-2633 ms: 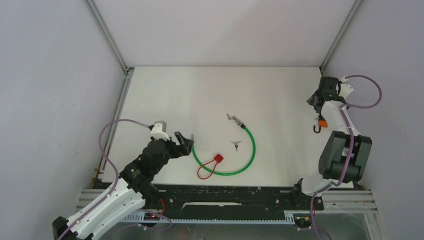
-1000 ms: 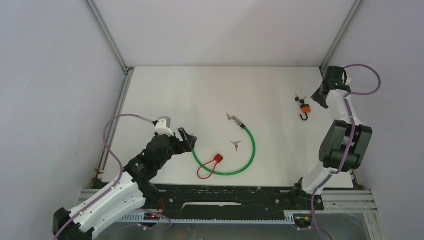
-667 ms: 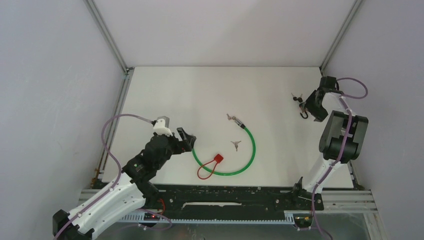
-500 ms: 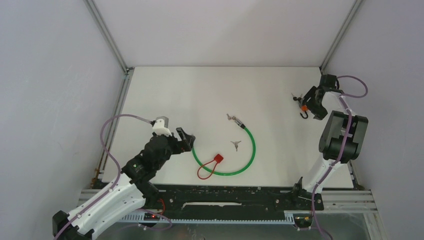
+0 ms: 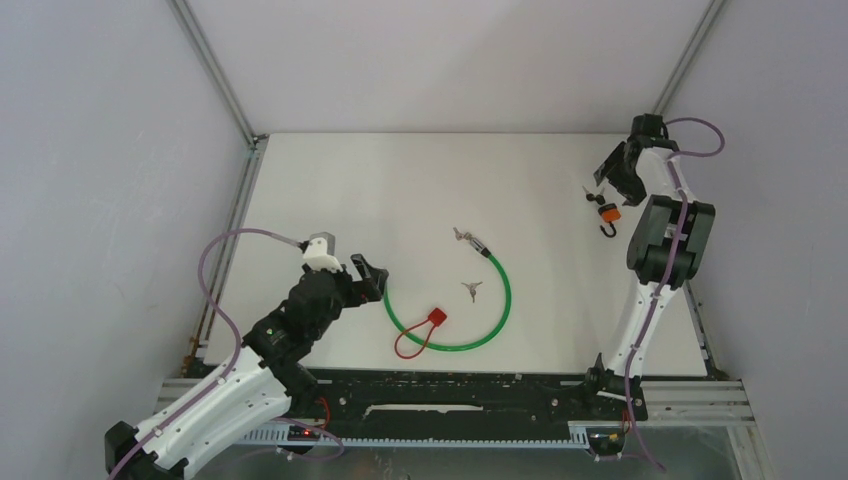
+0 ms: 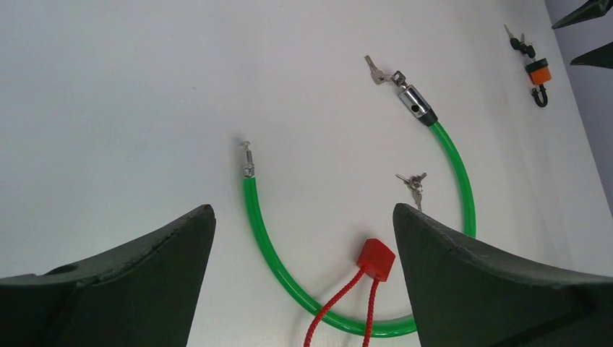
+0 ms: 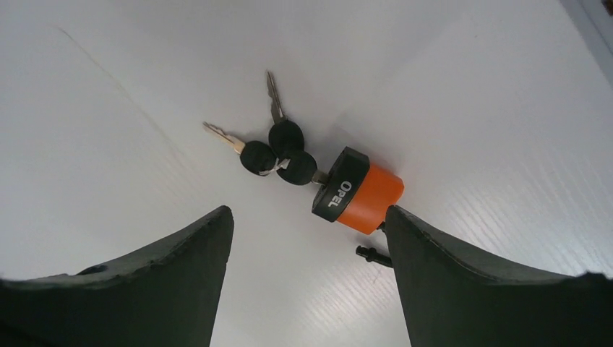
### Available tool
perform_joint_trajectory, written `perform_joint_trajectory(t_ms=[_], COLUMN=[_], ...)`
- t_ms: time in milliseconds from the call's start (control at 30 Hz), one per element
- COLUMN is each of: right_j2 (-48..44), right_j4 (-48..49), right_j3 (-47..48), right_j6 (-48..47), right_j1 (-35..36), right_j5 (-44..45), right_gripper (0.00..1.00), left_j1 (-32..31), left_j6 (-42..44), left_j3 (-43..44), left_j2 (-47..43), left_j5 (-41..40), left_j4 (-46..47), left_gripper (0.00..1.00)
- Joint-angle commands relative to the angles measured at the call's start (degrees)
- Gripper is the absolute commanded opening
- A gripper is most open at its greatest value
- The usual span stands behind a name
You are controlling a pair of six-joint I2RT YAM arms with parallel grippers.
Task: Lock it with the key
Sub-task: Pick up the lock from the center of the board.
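Observation:
An orange padlock (image 5: 609, 213) with a black cap lies on the white table at the far right, its black shackle (image 7: 371, 254) swung open. A bunch of black-headed keys (image 7: 278, 155) sticks out of the cap, one key in the keyhole. My right gripper (image 7: 309, 211) hangs open just above and behind the padlock (image 7: 359, 195), holding nothing; from above the gripper (image 5: 618, 180) is near the far right corner. My left gripper (image 6: 302, 211) is open and empty over the near end of a green cable lock (image 6: 463, 181).
The green cable lock (image 5: 506, 300) curves across mid-table, a key (image 6: 376, 70) in its metal head (image 6: 416, 103). Small loose keys (image 5: 472, 289) lie inside the curve. A red cord lock (image 5: 436, 317) rests on the cable's near part. Walls (image 5: 690, 60) close in near the right arm.
My right gripper has opened and let go of the orange padlock, which now lies on the table; the arm has pulled back toward the far right corner. The left arm has barely moved.

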Motion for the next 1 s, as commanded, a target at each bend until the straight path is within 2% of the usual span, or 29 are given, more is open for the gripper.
perform_joint_trajectory(t_ms=[0,133,300,567,700,767,967], right_j2=[2.6,2.6,5.1,6.4,7.6,7.5,5.8], right_j4=[-5.5,-2.7,-3.9,-5.0,-5.7,-5.5,-3.1], right_j3=[2.4,-0.8,0.2,1.1,1.7,1.5,-0.3], right_j6=[-6.4,-10.9,-14.1,-16.3,-17.3,-17.4,-17.8], right_j1=[0.4,0.1,0.1,0.4,1.6,2.1,3.7], right_j5=[0.7,-0.7,0.8,-1.4,1.1,2.4,3.7], right_gripper=[0.80,0.82,0.83,0.75,0.65,0.63,0.30], left_j1=[0.2,0.2,0.2,0.2,0.2,0.2,0.2], left_j6=[1.4,1.6,1.4,0.6,0.6,0.6,0.4], left_j3=[-0.2,-0.3,-0.5,-0.5,-0.4,-0.4,-0.8], left_j2=[0.1,0.1,-0.2,-0.3,-0.9,-1.3,-1.5], left_j5=[-1.7,-1.5,-1.6,-1.2,-1.2,-1.4,-1.6], left_j4=[1.7,1.6,1.5,1.2,0.6,0.1,-0.1], left_gripper=[0.96,0.96,0.96,0.96,0.96,0.96,0.96])
